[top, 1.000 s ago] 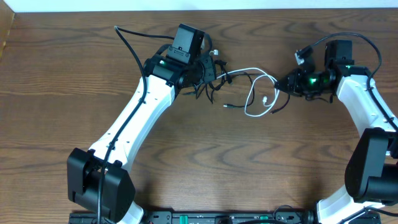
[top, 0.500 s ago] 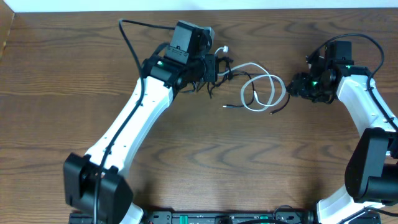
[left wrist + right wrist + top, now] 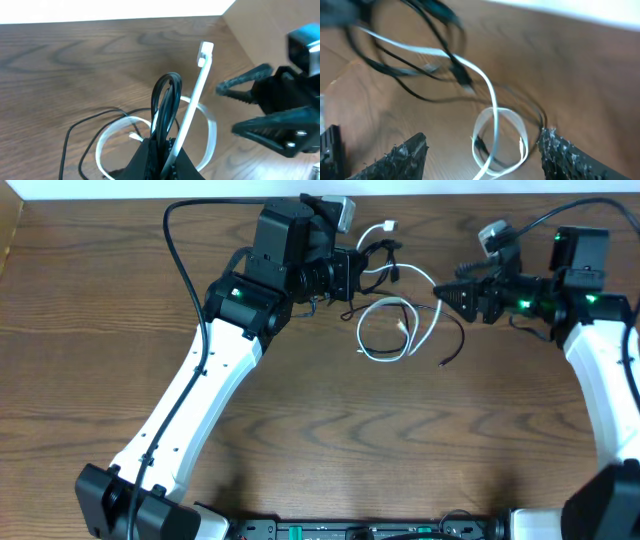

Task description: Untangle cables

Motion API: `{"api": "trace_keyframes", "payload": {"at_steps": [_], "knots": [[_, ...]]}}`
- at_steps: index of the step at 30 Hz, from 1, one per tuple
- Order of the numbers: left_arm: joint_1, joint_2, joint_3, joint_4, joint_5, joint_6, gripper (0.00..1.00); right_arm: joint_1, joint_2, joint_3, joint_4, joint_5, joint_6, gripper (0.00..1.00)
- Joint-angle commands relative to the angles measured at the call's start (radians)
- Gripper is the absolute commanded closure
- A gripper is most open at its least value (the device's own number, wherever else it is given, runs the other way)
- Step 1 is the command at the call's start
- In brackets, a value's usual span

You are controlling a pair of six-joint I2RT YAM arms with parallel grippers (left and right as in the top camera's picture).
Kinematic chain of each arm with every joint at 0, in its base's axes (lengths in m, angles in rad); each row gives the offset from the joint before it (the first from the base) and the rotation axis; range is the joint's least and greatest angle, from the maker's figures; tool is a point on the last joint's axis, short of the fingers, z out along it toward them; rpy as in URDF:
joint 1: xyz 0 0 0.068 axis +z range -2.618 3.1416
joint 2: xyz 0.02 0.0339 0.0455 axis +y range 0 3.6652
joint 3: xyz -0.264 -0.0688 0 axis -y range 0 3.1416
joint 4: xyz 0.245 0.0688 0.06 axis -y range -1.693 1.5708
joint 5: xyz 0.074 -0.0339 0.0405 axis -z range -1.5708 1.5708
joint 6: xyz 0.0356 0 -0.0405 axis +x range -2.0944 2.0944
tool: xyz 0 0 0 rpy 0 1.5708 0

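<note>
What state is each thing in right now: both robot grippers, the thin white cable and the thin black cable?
left gripper: shut, pinching both cables together.
right gripper: open, jaws wide apart, holding nothing.
thin white cable: clamped near one plug end, which sticks up; the rest lies coiled on the table.
thin black cable: a folded loop clamped beside the white one, tangled with it.

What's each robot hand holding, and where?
Left end effector pinches a loop of the black cable and the white cable near its plug end; right end effector holds nothing.
</note>
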Motion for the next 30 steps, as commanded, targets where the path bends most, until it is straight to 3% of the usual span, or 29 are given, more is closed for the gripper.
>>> {"api": "trace_keyframes", "payload": {"at_steps": [1,8,13,30], "knots": [[0.004,-0.010,0.025,0.023,0.047,0.020,0.93,0.004,-0.012,0.013,0.031,-0.084,0.026,0.32],[0.004,-0.010,0.025,0.046,0.078,0.019,0.92,0.011,-0.008,0.013,0.079,-0.053,0.089,0.33],[0.004,-0.010,0.025,0.049,0.104,0.019,0.93,0.039,-0.005,0.013,0.090,0.126,0.172,0.34],[0.003,-0.008,0.023,-0.053,0.118,-0.016,0.93,0.201,-0.001,0.013,0.191,0.119,0.100,0.41]]}}
